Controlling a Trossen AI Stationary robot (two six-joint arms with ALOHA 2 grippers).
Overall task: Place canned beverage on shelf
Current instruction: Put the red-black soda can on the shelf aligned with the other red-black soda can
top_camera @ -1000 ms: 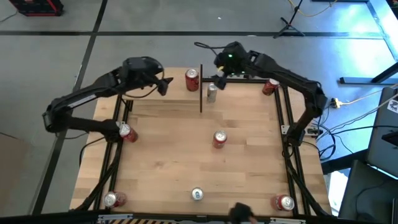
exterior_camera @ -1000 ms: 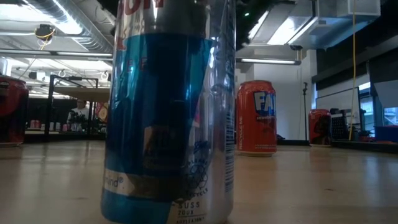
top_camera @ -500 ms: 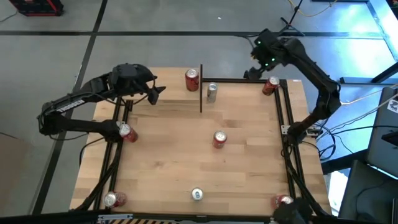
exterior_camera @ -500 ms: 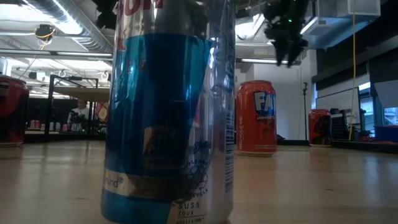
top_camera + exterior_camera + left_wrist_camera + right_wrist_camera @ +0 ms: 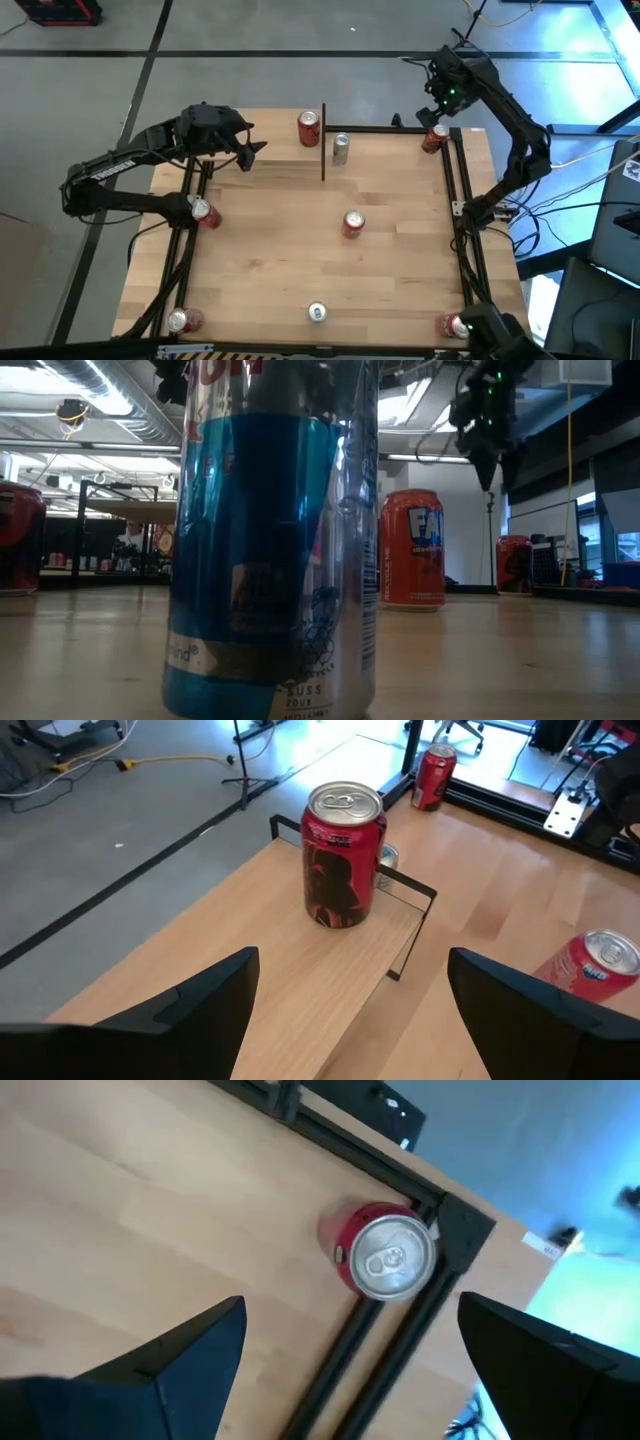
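Note:
The shelf [image 5: 300,950], a small light-wood board with thin black posts, lies at the table's far left. A dark red can [image 5: 342,855] stands upright on it, and a slim silver can [image 5: 341,148] stands just to its right. My left gripper [image 5: 350,1010] hovers open on the left, aimed at the dark red can and well short of it. Another red can [image 5: 385,1260] stands upright in the far right corner by the black frame. My right gripper [image 5: 350,1370] hangs open above that can, pointing down, clear of it.
A red can [image 5: 352,222] stands mid-table, and others stand at the left edge [image 5: 203,210], near left [image 5: 182,320] and near right [image 5: 458,325]. A blue-and-silver can [image 5: 270,540] stands at the near edge. Black frame rails [image 5: 462,230] run along both sides.
My right gripper has swung from above the silver can beside the shelf toward the table's far right corner. It has tipped to point nearly straight down over the corner can. My left gripper has drawn back a little toward the left edge. No can has moved.

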